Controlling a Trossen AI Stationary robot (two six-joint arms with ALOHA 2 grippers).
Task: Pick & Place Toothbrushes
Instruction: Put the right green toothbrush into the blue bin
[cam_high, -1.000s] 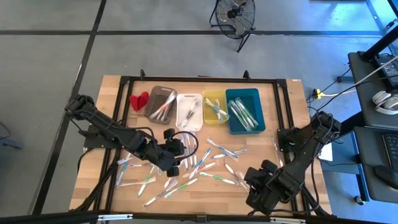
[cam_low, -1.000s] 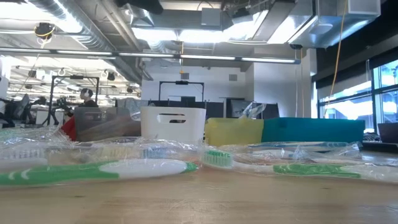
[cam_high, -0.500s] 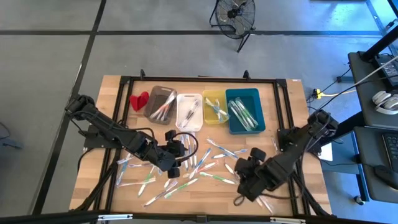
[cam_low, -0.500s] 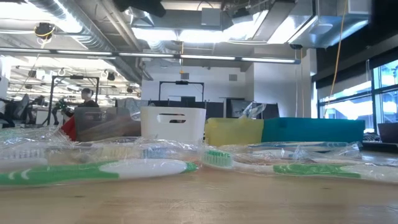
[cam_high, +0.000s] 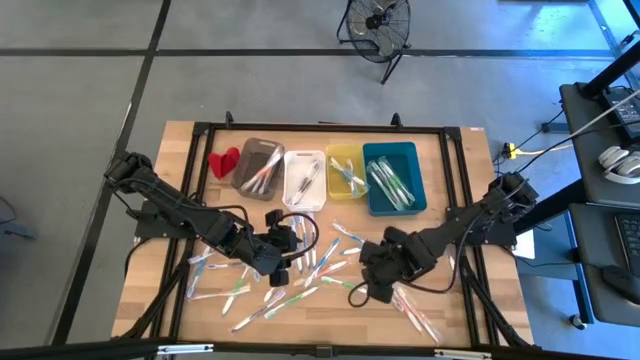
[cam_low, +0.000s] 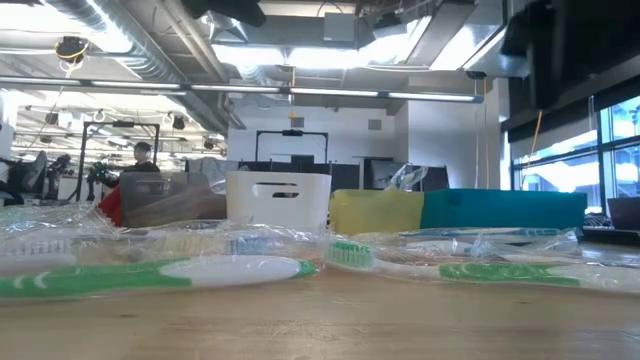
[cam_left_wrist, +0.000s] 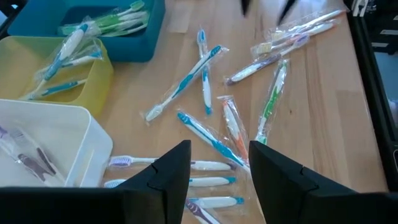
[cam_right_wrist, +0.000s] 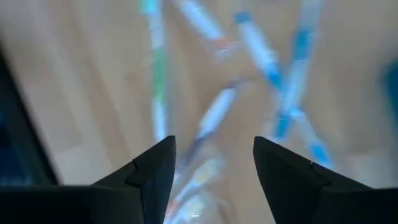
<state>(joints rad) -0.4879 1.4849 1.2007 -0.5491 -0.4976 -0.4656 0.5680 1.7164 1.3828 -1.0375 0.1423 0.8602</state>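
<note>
Sliding in from the table's near right corner – right gripper (cam_high: 368, 283), fingers apart, holding nothing, now over the loose toothbrushes (cam_high: 330, 262) mid-table. Waiting open and empty by the white bin (cam_high: 303, 178) – left gripper (cam_high: 291, 256).

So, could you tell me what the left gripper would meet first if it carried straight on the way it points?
Probably the wrapped toothbrushes lying loose on the table just ahead of the open left gripper; depth is hard to judge.
</note>
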